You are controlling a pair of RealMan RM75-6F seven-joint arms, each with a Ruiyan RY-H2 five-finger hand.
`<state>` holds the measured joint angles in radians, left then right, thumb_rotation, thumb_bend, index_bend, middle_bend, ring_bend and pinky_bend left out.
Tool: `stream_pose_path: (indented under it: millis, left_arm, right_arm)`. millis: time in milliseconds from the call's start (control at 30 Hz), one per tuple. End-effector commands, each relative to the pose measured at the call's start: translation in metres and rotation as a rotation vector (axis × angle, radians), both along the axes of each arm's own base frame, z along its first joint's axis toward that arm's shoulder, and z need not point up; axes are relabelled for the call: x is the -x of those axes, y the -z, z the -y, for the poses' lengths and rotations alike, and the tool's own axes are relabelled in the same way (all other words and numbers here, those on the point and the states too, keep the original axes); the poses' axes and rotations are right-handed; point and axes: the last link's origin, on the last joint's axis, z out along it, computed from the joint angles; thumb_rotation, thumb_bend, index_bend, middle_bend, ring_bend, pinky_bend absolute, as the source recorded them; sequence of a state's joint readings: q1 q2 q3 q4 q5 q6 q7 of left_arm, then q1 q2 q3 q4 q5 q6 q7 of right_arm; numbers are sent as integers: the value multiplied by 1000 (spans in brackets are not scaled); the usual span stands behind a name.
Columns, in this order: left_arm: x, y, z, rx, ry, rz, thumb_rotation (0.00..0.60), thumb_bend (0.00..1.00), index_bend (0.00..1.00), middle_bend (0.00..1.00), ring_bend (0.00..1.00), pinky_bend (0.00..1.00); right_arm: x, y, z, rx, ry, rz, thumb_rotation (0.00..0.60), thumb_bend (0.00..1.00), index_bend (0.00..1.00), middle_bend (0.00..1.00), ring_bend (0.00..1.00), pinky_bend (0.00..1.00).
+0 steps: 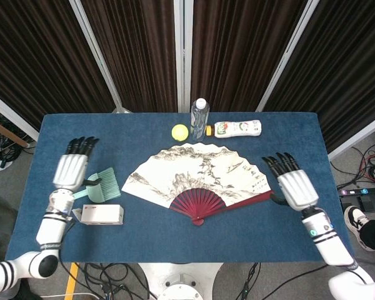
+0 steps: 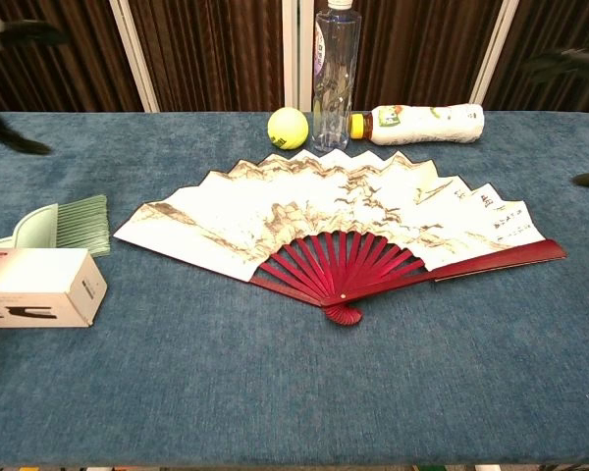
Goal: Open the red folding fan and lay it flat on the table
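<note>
The red folding fan point(image 1: 197, 178) lies fully spread and flat on the blue table point(image 1: 175, 240), its painted paper leaf facing up and its red ribs meeting at the pivot near the table's middle. In the chest view the fan point(image 2: 344, 221) rests alone with nothing touching it. My left hand point(image 1: 73, 170) hovers at the table's left side, above the green brush, fingers straight and apart, holding nothing. My right hand point(image 1: 292, 185) hangs just right of the fan's red end stick, fingers extended, holding nothing. Only blurred dark fingertips point(image 2: 567, 63) show at the chest view's upper corners.
A green hand brush point(image 1: 97, 187) and a white box point(image 1: 100, 214) lie at the left. A yellow ball point(image 1: 180, 132), an upright clear bottle point(image 1: 199, 119) and a lying white bottle point(image 1: 236, 129) sit behind the fan. Dark curtains back the table.
</note>
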<state>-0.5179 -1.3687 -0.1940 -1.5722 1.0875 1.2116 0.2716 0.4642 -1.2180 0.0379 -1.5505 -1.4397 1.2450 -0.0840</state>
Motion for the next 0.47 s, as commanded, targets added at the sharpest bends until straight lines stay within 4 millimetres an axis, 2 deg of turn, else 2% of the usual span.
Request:
stream_pose_path:
  millis: [33,200,333,467]
  left_arm:
    - [58,-38,39,-94,-72,-37,600,0,98,80,22,34]
    - [77,-50,85,-128,-99,-58,600,0,100,81,22,34]
    - [77,-52,123,-155,-125,-75,600,0,100,80,22,34]
    - [71,-48,147,-143,-149,-91,600,0,100,81,22,34]
  right_arm:
    - [39,-31,-32,64,54,55,600,103,0,102,0,0]
    - [54,-39,-59,92,94,112,600,103,0,106,0,0]
    - [64,-44,-83,103,140,127,600,103,0,111,0,0]
    - [66,-48,-98,127,167,132,600,103,0,109,0,0]
